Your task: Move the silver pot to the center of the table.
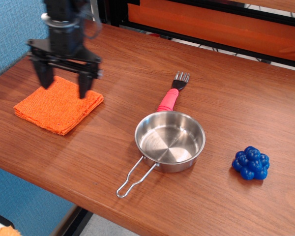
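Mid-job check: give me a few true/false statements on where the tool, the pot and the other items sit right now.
1. The tool is open and holds nothing. True.
2. The tool is above the silver pot. False: it is over the orange cloth, well to the pot's left in the image.
3. The pot's wire handle points toward the near table edge. True.
4. The pink-handled fork lies inside the pot. False: it lies on the table just behind the pot.
5. The blue berry cluster sits to the pot's right in the image. True.
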